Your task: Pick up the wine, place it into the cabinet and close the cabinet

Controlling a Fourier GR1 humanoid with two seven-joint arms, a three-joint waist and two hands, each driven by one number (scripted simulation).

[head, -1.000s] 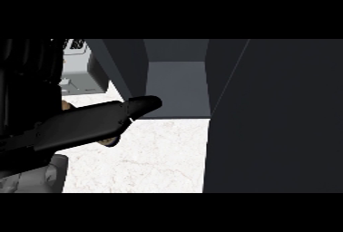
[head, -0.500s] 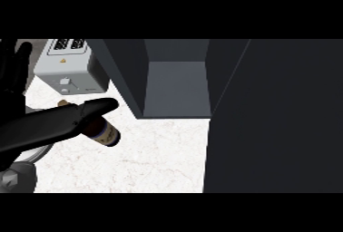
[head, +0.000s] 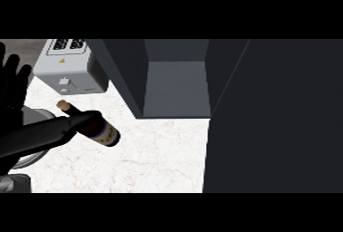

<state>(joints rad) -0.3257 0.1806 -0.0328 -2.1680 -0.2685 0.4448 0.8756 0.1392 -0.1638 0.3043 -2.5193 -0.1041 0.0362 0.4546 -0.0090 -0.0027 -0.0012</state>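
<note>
Wine bottle (head: pixel 94 127) standing at the left of the head view, on the white marble counter (head: pixel 147 158), cork end up and to the left, labelled body down and to the right. Not yet grasped: the thumb of an open black hand (head: pixel 47 133) passes in front of its middle, much of the glass hidden beneath; whether left or right hand cannot be told. The same black hand (head: pixel 13 86) at the left edge, fingers straight and up. Just right of the bottle, the dark cabinet (head: pixel 178 86), open, grey interior showing. Behind, a grey toaster (head: pixel 70 68) against the cabinet's left wall.
</note>
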